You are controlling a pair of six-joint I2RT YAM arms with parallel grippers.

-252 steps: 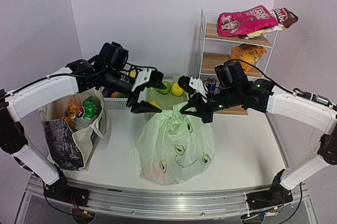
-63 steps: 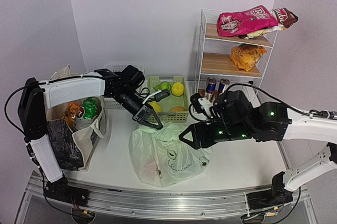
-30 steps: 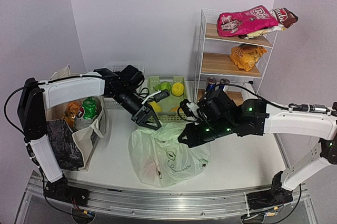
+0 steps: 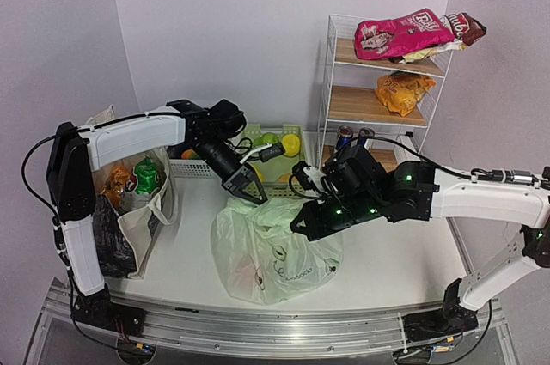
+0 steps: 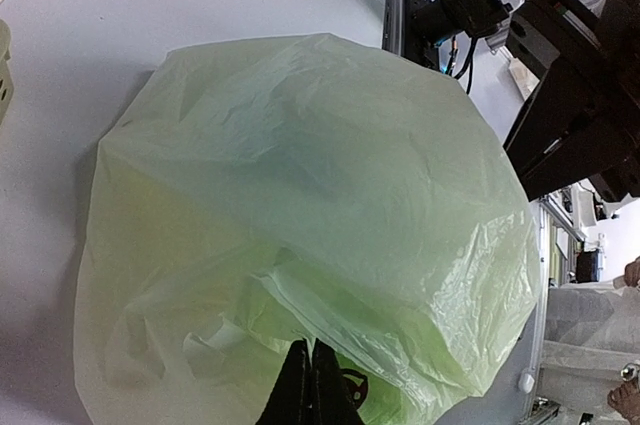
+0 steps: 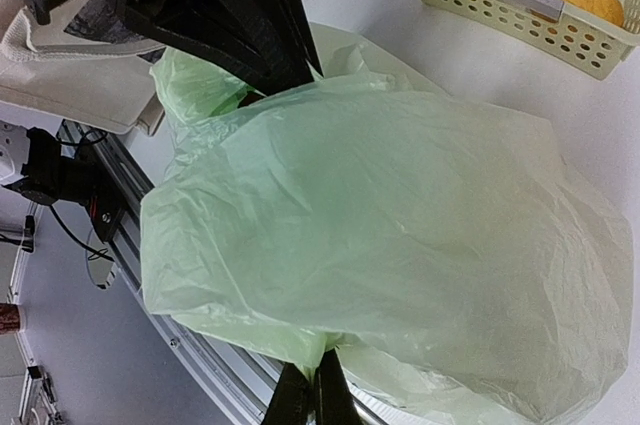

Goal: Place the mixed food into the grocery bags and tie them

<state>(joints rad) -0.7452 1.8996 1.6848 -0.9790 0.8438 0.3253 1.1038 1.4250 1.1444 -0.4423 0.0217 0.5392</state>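
two closed grippers pinch the pale-green plastic bag (image 4: 273, 253) on the table (image 4: 404, 249): left gripper (image 4: 251, 194) on its far-left top film, right gripper (image 4: 300, 226) on its right top edge, bag mouth between them.

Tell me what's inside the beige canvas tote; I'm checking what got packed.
In the mouth of the beige canvas tote, a green-white snack packet and an orange snack packet show. Anything beneath them is hidden by its walls.

Bare table (image 4: 404, 253) lies right of the plastic bag (image 4: 275, 249); tote (image 4: 129, 228) and basket (image 6: 560, 30) hem its left and rear.
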